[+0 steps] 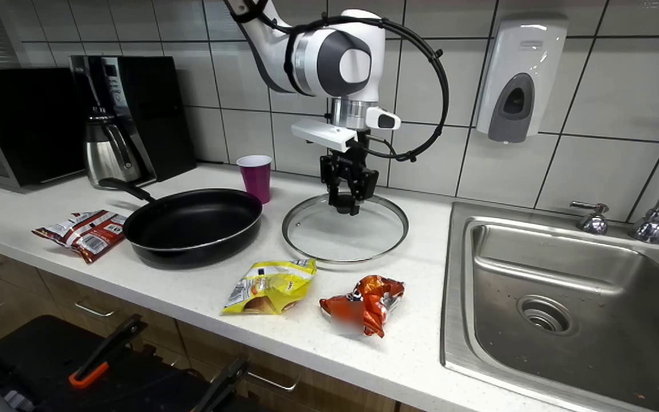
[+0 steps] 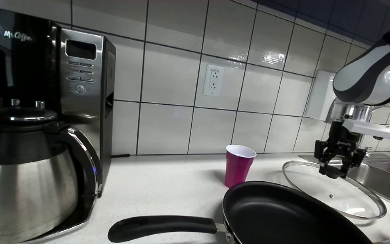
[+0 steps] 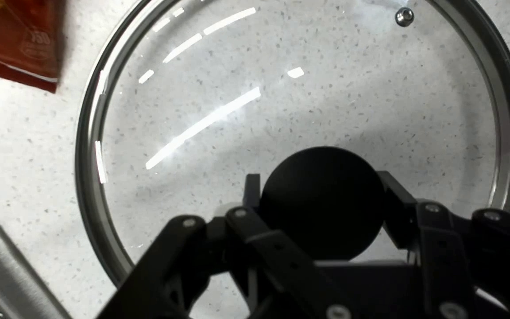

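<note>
A round glass lid (image 1: 324, 236) with a metal rim lies at the counter's back, also in an exterior view (image 2: 313, 183). My gripper (image 1: 344, 199) points down over it, also in an exterior view (image 2: 332, 168). In the wrist view my gripper (image 3: 322, 188) has its fingers on both sides of the lid's round black knob (image 3: 321, 204) and appears shut on it. The glass (image 3: 219, 146) and a small metal vent (image 3: 404, 17) show around it. I cannot tell whether the lid is lifted. A black frying pan (image 1: 192, 220) stands beside the lid, also in an exterior view (image 2: 283, 210).
A purple cup (image 1: 256, 178) stands behind the pan. A yellow bag (image 1: 275, 286) and an orange bag (image 1: 375, 300) lie in front of the lid. A red bag (image 1: 92, 229) lies left of the pan. A sink (image 1: 535, 274) and coffee maker (image 2: 83, 78) flank the area.
</note>
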`<state>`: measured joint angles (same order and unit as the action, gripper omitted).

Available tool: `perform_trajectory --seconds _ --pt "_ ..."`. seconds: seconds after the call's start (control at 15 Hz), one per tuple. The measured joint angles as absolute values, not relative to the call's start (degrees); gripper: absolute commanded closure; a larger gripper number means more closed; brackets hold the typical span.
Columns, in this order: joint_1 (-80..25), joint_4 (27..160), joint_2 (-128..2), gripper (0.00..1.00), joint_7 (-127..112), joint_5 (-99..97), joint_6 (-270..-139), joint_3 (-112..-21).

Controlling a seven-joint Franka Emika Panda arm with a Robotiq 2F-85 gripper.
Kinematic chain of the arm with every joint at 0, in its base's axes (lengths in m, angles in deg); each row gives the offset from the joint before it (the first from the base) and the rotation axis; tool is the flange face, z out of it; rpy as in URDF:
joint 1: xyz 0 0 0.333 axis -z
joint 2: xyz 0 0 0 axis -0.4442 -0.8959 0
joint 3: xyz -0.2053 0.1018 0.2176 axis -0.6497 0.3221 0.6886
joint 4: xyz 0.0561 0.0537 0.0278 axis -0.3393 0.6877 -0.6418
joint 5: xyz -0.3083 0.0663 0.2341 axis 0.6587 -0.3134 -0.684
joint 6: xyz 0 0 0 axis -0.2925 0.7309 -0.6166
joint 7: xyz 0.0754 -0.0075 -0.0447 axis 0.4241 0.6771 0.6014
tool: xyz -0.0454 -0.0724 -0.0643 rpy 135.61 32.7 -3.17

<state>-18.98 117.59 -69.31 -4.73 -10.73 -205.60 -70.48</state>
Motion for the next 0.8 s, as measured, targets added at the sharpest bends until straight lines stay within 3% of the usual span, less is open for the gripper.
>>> perform_trajectory --seconds 0.8 --pt "-18.4 115.9 -72.3 0.61 -4.7 -11.1 -206.7 -70.5"
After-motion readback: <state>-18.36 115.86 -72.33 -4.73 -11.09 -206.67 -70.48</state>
